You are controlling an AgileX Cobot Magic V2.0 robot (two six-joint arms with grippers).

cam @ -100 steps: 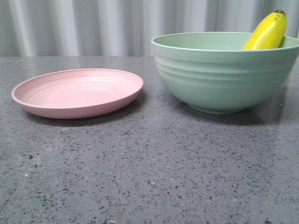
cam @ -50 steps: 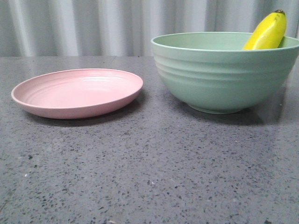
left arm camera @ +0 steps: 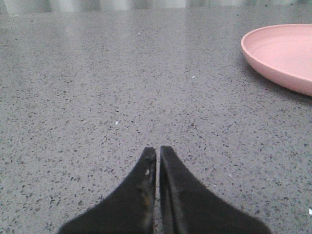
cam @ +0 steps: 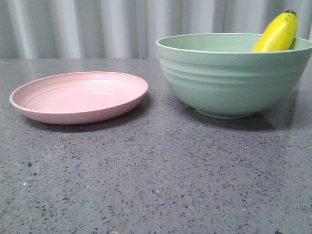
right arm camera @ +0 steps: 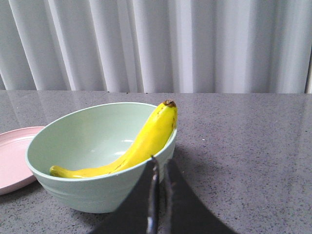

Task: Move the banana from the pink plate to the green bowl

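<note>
The yellow banana (cam: 279,33) lies inside the green bowl (cam: 229,78) at the right, its dark tip leaning over the rim. The right wrist view shows the banana (right arm camera: 141,144) curved along the bowl's (right arm camera: 92,190) inside. The pink plate (cam: 80,96) sits empty at the left; its edge shows in the left wrist view (left arm camera: 282,56) and the right wrist view (right arm camera: 12,156). My left gripper (left arm camera: 157,151) is shut and empty over bare table. My right gripper (right arm camera: 161,163) is shut and empty, just beside the bowl's rim. Neither gripper shows in the front view.
The grey speckled tabletop (cam: 156,180) stretches in front of the plate and bowl. A pale pleated curtain (cam: 97,24) hangs behind the table's far edge.
The plate and bowl sit very slightly further left in the front view. The banana stays in the bowl.
</note>
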